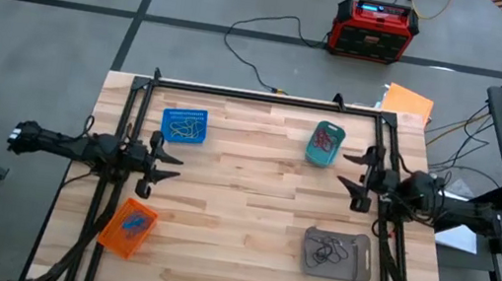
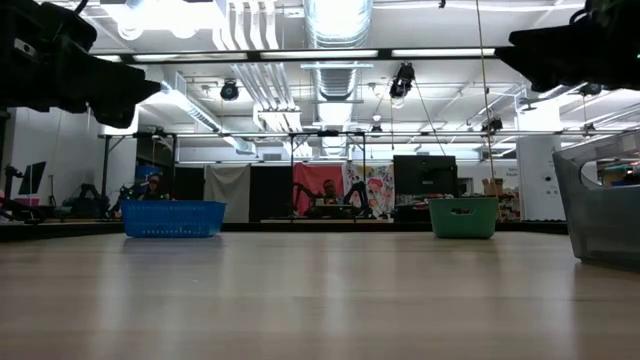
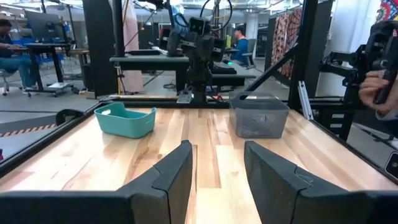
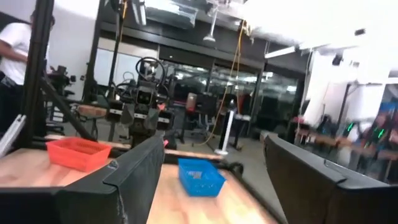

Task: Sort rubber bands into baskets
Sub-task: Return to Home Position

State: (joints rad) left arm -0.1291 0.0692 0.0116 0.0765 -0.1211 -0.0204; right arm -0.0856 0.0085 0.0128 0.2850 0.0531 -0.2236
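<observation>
Rubber bands [image 1: 324, 249] lie in baskets [image 1: 367, 265] overhead; low view hides them.

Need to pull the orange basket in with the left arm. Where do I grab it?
Likely the rim of a long wall of the orange basket, from straight above with the open left gripper, one finger inside, one outside: its top is open, its walls thin. It sits skewed, so turn the wrist to match.

Left pincer [image 3: 217, 152], fingers parted, above the wooden counter [image 3: 74, 162]; teal basket [image 3: 125, 120] and grey basket [image 3: 259, 116] stand beyond.
</observation>
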